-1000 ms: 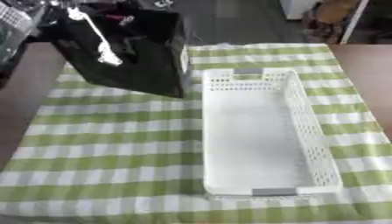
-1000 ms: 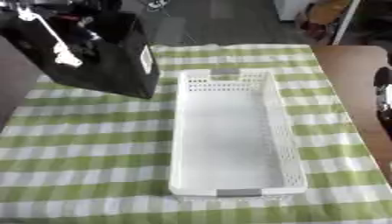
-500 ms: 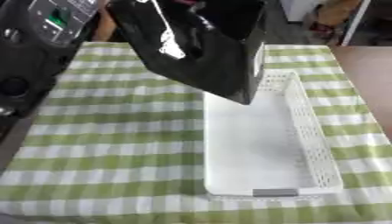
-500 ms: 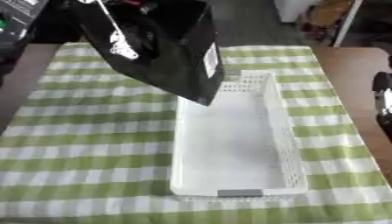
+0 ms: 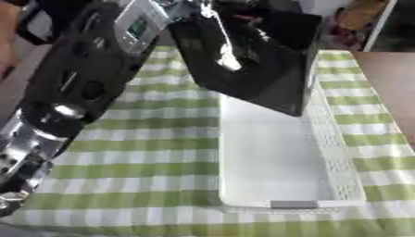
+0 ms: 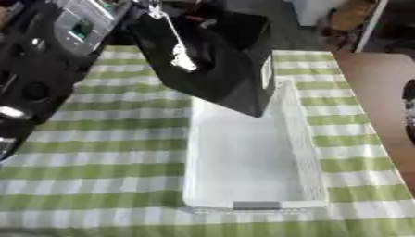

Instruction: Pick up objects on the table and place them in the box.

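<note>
- Carrying the black box [image 6: 219, 65] aloft with my left arm, tilted, its low corner just above the far end of the white box [image 5: 279, 162]; my left hand [image 6: 154, 7] is at the black box's top edge, but I cannot tell how its fingers sit.
- Running away from me, the box's long axis leaves the drop straight below.
- Showing only a dark sliver, my right hand [image 6: 408, 99] sits at the right edge, well apart.
- Reading the pale label [image 6: 266, 74] on the black box's side is beyond me.

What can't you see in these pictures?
- Left hand: at the black box's top edge; fingers can't be told in either view.
- Inside the black box: hidden by its own sides.
- Far end of the white box: covered by the black box.
- Right hand: only a dark sliver at the right eye view's right edge.
</note>
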`<state>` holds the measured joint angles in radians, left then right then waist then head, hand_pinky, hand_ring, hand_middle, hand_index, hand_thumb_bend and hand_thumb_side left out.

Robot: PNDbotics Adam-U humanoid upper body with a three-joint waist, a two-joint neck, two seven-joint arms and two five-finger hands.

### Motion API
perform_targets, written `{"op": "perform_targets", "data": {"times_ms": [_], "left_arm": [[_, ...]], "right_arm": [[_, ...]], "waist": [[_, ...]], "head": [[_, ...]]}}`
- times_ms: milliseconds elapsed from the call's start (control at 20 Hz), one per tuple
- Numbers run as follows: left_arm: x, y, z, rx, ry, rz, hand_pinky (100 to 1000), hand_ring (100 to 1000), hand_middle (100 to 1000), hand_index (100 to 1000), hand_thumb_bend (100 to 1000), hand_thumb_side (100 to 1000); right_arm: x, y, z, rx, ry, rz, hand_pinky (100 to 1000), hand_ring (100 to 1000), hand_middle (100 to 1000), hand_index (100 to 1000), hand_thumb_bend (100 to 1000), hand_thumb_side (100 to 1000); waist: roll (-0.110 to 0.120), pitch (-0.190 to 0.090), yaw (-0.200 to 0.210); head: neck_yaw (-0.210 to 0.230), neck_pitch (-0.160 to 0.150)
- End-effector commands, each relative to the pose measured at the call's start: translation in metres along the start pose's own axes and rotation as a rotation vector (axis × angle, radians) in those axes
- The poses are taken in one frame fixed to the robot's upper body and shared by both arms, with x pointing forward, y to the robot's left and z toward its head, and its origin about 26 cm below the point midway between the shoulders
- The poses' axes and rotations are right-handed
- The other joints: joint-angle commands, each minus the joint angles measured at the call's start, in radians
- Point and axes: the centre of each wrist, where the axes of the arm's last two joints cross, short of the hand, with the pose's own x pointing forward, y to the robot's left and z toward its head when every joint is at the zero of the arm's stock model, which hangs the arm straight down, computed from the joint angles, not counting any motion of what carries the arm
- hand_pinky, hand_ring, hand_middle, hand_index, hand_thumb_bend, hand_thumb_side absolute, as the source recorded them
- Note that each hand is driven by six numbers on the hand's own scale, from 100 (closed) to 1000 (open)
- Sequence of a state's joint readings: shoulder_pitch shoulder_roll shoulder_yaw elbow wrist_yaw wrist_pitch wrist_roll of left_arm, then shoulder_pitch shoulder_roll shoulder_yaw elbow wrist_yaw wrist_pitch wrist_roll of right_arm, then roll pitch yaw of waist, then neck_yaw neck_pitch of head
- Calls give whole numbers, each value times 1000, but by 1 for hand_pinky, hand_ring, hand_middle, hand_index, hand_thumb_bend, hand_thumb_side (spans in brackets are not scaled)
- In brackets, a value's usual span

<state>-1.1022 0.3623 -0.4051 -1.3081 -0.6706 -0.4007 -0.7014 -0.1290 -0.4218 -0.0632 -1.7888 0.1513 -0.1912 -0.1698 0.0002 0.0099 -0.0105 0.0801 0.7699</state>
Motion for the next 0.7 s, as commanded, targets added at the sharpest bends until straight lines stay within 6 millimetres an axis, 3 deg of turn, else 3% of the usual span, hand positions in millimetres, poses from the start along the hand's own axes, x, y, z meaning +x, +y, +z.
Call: {"op": "perform_targets", "data": {"times_ms": [50,600,650,700], "left_arm": [[-3,2,-6,-30,-13,-44,100,178,228,333,517,368],[-5,-24,-23,-35,-2,-54,100,196,249,356,518,376],[-5,-26,-24,-39,-3,-58,203,283,333,436,651,431],[-5,-28,-25,-45,-6,-64,185,271,321,425,628,420]], "right_arm": [[5,-2,-6,1,-26,-1,844,863,791,929,291,651],[4,0,-5,-1,-23,-11,844,864,791,929,292,651],[4,0,-5,-2,-24,-11,844,864,791,929,292,652],[5,-1,-5,-2,-24,-11,844,864,791,929,292,652]], "waist": [[-6,-12,-3],[-17,-5,-14],[-17,-5,-15],[-17,-4,-15]], "head": [[16,0],[31,-25],[31,-27],[32,-29]]}}
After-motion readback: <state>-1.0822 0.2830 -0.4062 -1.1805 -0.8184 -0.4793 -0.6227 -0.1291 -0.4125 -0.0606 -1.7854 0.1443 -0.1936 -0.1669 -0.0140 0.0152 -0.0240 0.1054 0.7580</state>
